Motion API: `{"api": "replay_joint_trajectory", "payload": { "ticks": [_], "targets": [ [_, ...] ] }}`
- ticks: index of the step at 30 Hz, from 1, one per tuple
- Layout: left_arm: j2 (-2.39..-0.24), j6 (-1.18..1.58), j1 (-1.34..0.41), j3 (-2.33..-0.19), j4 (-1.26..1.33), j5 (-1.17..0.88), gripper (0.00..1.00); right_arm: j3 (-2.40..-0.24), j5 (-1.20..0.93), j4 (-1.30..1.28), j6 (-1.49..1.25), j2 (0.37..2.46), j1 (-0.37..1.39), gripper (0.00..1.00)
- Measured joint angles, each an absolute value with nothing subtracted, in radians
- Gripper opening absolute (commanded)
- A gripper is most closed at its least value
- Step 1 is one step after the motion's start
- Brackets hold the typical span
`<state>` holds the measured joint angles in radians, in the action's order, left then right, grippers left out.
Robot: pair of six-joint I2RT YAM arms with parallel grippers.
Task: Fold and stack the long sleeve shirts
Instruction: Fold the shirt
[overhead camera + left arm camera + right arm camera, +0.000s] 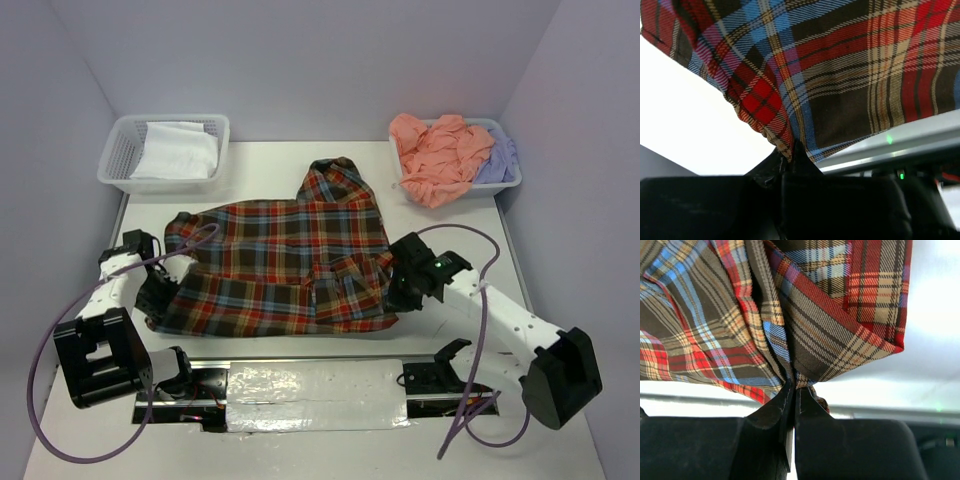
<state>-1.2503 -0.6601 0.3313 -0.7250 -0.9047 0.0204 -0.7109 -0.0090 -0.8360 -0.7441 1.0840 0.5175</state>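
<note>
Plaid cloth covers the middle of the desk (250,170): the plaid shirt (285,265) lies spread out in red, brown, blue and yellow checks, one part reaching up toward the far edge between the two baskets.

The left tool (163,288) sits at the shirt's left edge, near the front of the desk. Seen from the left wrist, its black fingers (802,162) are pressed together on a pinch of the plaid hem, and the fabric rises from the grip in a taut fold with bare white desk showing to the left of it.

The right tool (399,285) meets the shirt's right edge, also toward the front. In the right wrist view its fingers (775,412) are clamped on a bunched gather of the same cloth — several pleats run down into the closed tips, and a hemmed corner hangs off to the right.

At the far left stands a white lattice basket (118,152) holding a folded white cloth (178,150). The basket at the far right (508,183) holds a crumpled salmon-pink shirt (438,155), which spills over the near rim, and a lavender shirt (500,155) tucked just beside it on the right.
</note>
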Motion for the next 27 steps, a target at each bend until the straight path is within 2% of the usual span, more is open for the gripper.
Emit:
{"api": "replay_joint_trajectory", "payload": {
  "ticks": [1, 2, 4, 5, 6, 7, 9, 10, 11, 16, 17, 18, 19, 20, 22, 23, 24, 25, 27],
  "targets": [
    [-1.25, -0.667, 0.331, -0.727, -0.924, 0.024, 0.11, -0.711, -0.007, -0.862, -0.76, 1.066, 0.532, 0.0],
    [-1.25, -0.676, 0.331, -0.727, -0.946, 0.027, 0.3, -0.711, -0.006, -0.891, -0.775, 1.047, 0.54, 0.0],
    [-1.25, -0.684, 0.329, -0.726, -0.988, 0.035, 0.47, -0.711, 0.001, -0.947, -0.804, 0.994, 0.544, 0.01],
    [-1.25, -0.683, 0.328, -0.726, -1.007, 0.041, 0.62, -0.711, 0.007, -0.971, -0.814, 0.97, 0.544, 0.25],
    [-1.251, -0.685, 0.328, -0.726, -1.021, 0.046, 0.72, -0.711, 0.011, -1.0, -0.83, 0.943, 0.544, 0.4],
    [-1.251, -0.684, 0.328, -0.73, -1.048, 0.05, 0.79, -0.712, 0.017, -1.028, -0.833, 0.925, 0.544, 0.59],
    [-1.261, -0.701, 0.329, -0.767, -1.1, 0.055, 0.89, -0.719, 0.025, -1.081, -0.829, 0.913, 0.544, 0.76],
    [-1.267, -0.707, 0.329, -0.804, -1.131, 0.059, 0.99, -0.732, 0.03, -1.113, -0.822, 0.92, 0.545, 0.9],
    [-1.278, -0.717, 0.329, -0.863, -1.167, 0.063, 0.99, -0.753, 0.036, -1.14, -0.82, 0.929, 0.545, 1.0],
    [-1.357, -0.733, 0.338, -1.314, -1.21, -0.064, 0.99, -1.037, 0.103, -1.229, -0.713, 1.023, 0.545, 1.0],
    [-1.367, -0.73, 0.34, -1.387, -1.194, -0.118, 0.99, -1.108, 0.11, -1.218, -0.678, 1.045, 0.545, 0.96],
    [-1.372, -0.727, 0.343, -1.429, -1.168, -0.168, 0.97, -1.164, 0.112, -1.203, -0.641, 1.071, 0.545, 0.76],
    [-1.375, -0.714, 0.344, -1.451, -1.136, -0.215, 0.85, -1.219, 0.11, -1.177, -0.594, 1.105, 0.543, 0.03],
    [-1.38, -0.692, 0.344, -1.457, -1.108, -0.258, 0.75, -1.266, 0.1, -1.151, -0.556, 1.138, 0.538, 0.0],
    [-1.412, -0.64, 0.343, -1.451, -1.054, -0.311, 0.64, -1.353, 0.066, -1.082, -0.503, 1.23, 0.514, 0.0],
    [-1.441, -0.614, 0.342, -1.449, -1.025, -0.336, 0.66, -1.391, 0.046, -1.052, -0.477, 1.277, 0.498, 0.05],
    [-1.476, -0.59, 0.342, -1.448, -0.994, -0.355, 0.7, -1.425, 0.015, -1.011, -0.455, 1.338, 0.473, 0.22],
    [-1.52, -0.566, 0.342, -1.447, -0.961, -0.375, 0.81, -1.455, -0.005, -0.975, -0.443, 1.395, 0.448, 0.51],
    [-1.605, -0.531, 0.336, -1.444, -0.899, -0.399, 0.9, -1.507, -0.025, -0.913, -0.411, 1.518, 0.408, 0.71]
  ]
}}
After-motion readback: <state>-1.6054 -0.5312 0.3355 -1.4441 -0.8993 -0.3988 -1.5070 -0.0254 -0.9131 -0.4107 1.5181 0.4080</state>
